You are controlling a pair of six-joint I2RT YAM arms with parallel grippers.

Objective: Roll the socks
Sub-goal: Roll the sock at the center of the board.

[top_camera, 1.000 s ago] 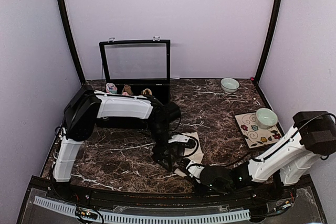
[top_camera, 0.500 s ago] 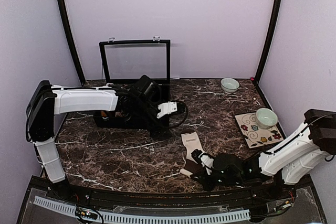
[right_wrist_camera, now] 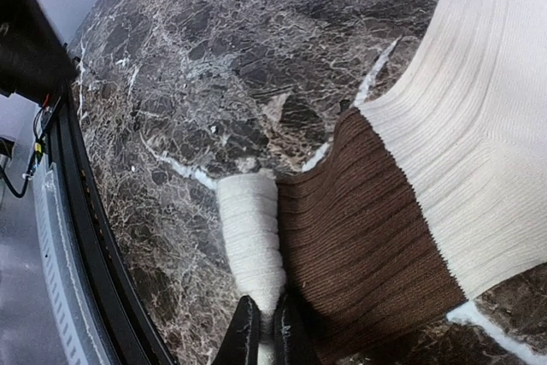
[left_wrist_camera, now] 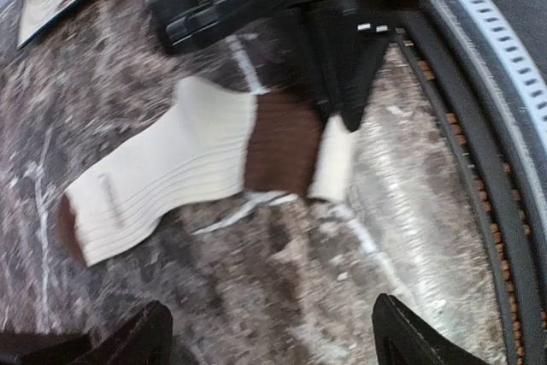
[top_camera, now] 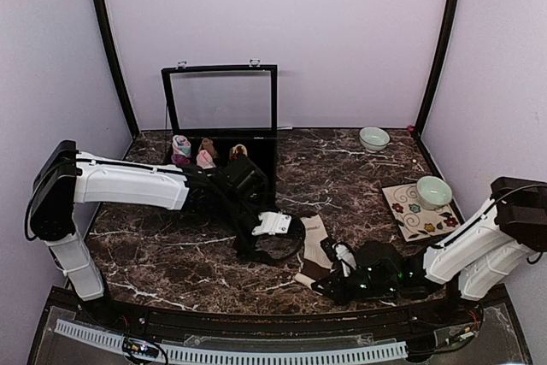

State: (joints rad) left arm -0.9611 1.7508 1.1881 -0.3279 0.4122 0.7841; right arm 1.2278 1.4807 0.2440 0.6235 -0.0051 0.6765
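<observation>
cream ribbed fabric with a brown band: the cream sock (top_camera: 313, 230) lies flat on the marble tabletop (top_camera: 162, 254) toward 6 o'clock, near the front edge. the right claw (right_wrist_camera: 266, 331) is pinched together on the sock's bunched cream end, just past the brown band. it appears to grip the fabric, though the fingertips are partly cut off in the wrist view. the left claw (left_wrist_camera: 272, 318) hovers to the left of the sock, fingers wide apart, holding nothing. a black case (top_camera: 263, 156) with its lid up stands at 11 o'clock. a pale bowl (top_camera: 433, 190) sits on a patterned mat (top_camera: 402, 211) at 3 o'clock.
</observation>
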